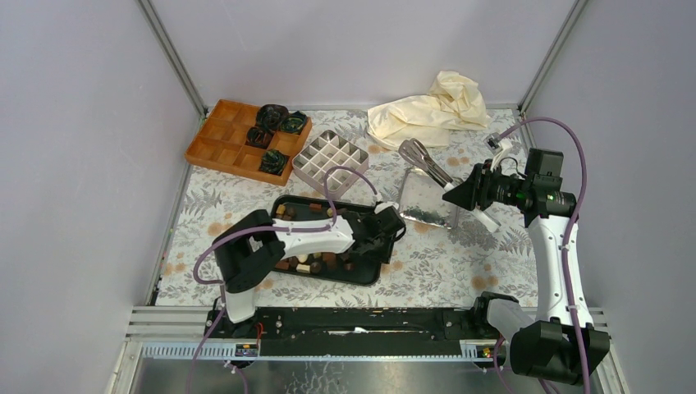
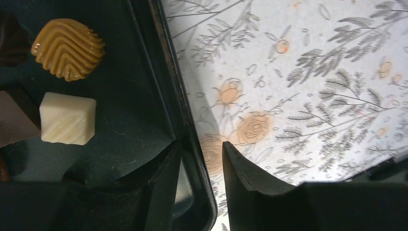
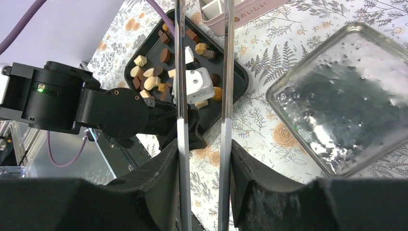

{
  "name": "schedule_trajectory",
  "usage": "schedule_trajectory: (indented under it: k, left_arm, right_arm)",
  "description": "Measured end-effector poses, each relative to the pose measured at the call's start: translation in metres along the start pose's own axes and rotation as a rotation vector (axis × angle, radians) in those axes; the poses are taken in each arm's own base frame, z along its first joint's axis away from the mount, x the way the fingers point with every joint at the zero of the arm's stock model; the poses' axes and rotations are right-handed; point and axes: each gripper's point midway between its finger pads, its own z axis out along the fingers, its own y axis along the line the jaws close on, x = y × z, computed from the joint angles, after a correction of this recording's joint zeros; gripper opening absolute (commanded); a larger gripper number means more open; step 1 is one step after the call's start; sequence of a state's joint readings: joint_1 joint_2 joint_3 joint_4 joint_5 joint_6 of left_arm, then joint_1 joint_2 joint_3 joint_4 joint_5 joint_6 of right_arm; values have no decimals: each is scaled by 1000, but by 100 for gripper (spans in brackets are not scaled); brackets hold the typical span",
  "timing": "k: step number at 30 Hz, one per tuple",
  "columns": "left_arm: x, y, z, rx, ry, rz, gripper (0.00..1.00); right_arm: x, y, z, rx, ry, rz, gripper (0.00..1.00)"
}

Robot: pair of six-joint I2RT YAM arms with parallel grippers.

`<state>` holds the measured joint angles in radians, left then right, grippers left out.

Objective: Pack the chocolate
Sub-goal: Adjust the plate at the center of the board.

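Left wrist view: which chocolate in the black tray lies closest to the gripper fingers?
The cream-white square chocolate lies closest to the left gripper; the ridged caramel one and the brown one are farther off in the tray.

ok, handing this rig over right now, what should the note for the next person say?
Left gripper: open, jaws astride the right rim of the black tray, not clamped.
Right gripper: shut on the metal tongs, near the glass dish.
Chocolate: every visible piece lies in the black tray.
Done: nothing packed. The orange box shows only paper cups; the white grid insert looks empty.
Left: the whole packing.
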<state>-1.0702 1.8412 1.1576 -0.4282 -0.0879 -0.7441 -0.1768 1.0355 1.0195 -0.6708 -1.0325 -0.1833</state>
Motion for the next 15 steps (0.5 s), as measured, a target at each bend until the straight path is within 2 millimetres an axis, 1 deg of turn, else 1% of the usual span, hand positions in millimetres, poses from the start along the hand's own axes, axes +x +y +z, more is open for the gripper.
schedule_trajectory:
  k: [6,10,12,15]
  left_arm:
    - [-2,-28,5,125,23,-4,44]
    - [-8,-45,1,205,10,1,45]
    - [-13,-52,-6,242,-16,4,45]
    - [-24,-59,-33,315,-99,13,48]
  right_arm:
    - [0,-2,-1,8,-1,-2,43]
    - [0,-7,-2,33,-4,-2,43]
    - [-1,-8,-3,37,-5,-3,43]
    - [-4,-11,-5,50,-2,-5,43]
